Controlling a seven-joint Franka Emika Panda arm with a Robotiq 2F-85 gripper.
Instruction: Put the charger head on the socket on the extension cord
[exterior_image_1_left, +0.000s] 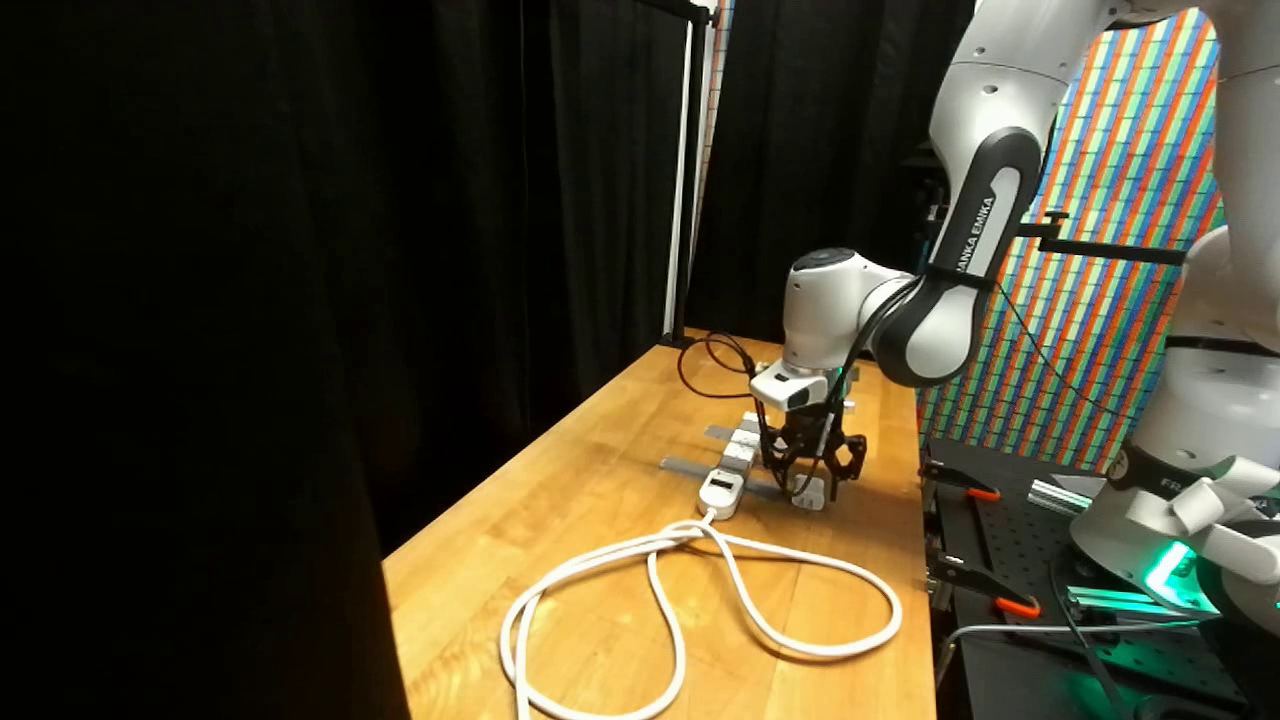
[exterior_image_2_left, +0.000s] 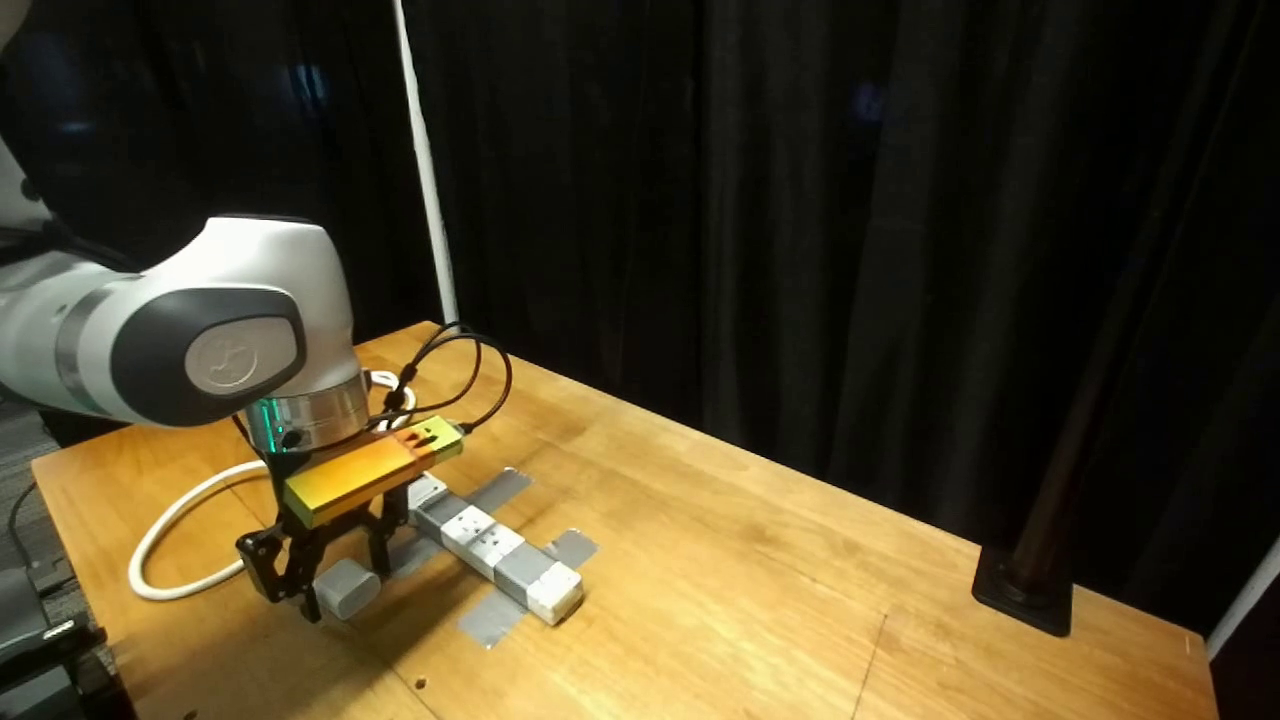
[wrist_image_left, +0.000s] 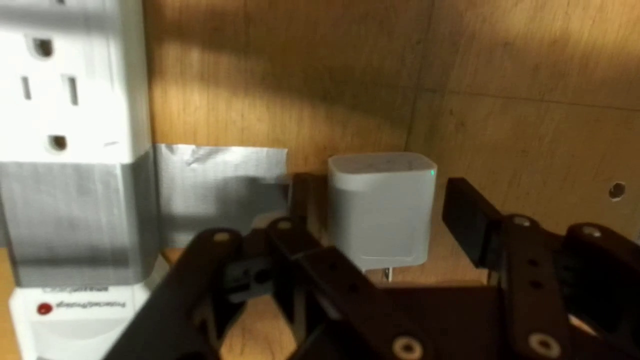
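The charger head (wrist_image_left: 382, 215) is a small white cube lying on the table, its metal prongs pointing toward the bottom of the wrist view. It also shows in both exterior views (exterior_image_1_left: 809, 492) (exterior_image_2_left: 347, 588). My gripper (wrist_image_left: 377, 207) is low over it and open, with one finger on each side. A gap shows on the right finger's side; the left finger is close and I cannot tell if it touches. The socket (wrist_image_left: 50, 92) faces up on the white-grey block beside the gripper, also in an exterior view (exterior_image_2_left: 482, 537). The extension cord (exterior_image_1_left: 820, 651) lies in big loops.
Grey tape strips (exterior_image_2_left: 492, 618) (wrist_image_left: 220, 190) hold the block to the wooden table (exterior_image_2_left: 720, 600). A black pole base (exterior_image_2_left: 1022, 598) stands at the far table end. Clamps with orange tips (exterior_image_1_left: 1018, 606) sit along the edge by the robot base. Black curtains hang behind the table.
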